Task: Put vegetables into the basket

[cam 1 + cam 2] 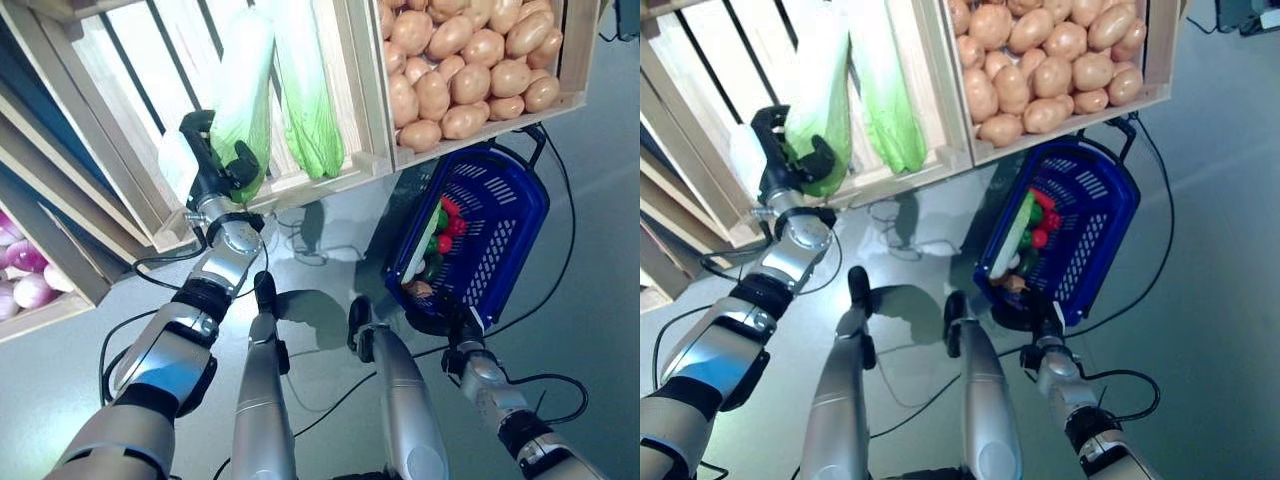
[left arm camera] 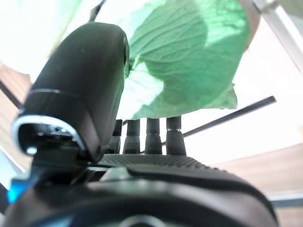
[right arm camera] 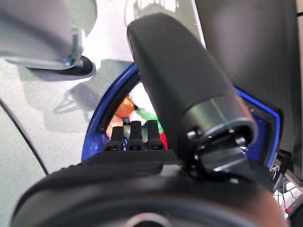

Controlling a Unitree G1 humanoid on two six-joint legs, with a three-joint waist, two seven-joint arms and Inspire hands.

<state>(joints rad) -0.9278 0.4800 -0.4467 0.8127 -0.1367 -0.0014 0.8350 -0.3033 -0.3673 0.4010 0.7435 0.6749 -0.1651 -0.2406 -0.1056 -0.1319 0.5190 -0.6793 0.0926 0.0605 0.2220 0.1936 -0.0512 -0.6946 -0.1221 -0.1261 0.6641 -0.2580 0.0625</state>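
Note:
My left hand (image 1: 212, 170) reaches into a wooden crate (image 1: 330, 170) on the stand. Its fingers and thumb are curled round the green leafy end of a pale napa cabbage (image 1: 245, 90). In the left wrist view the cabbage's leaf (image 2: 184, 61) sits between the thumb (image 2: 80, 85) and the fingers. The blue plastic basket (image 1: 525, 215) stands on the floor below the stand, at the right. It holds red and green vegetables (image 1: 445, 225), a long white-green one and a brownish round one. My right hand (image 1: 458, 332) is at the basket's near rim (image 3: 94, 137), fingers straight, empty.
A second napa cabbage (image 1: 305, 90) lies beside the held one. A crate of potatoes (image 1: 470, 60) sits right above the basket. Slanted wooden shelves (image 1: 60, 230) run along the left. Grey floor lies open to the right of the basket (image 1: 600, 300).

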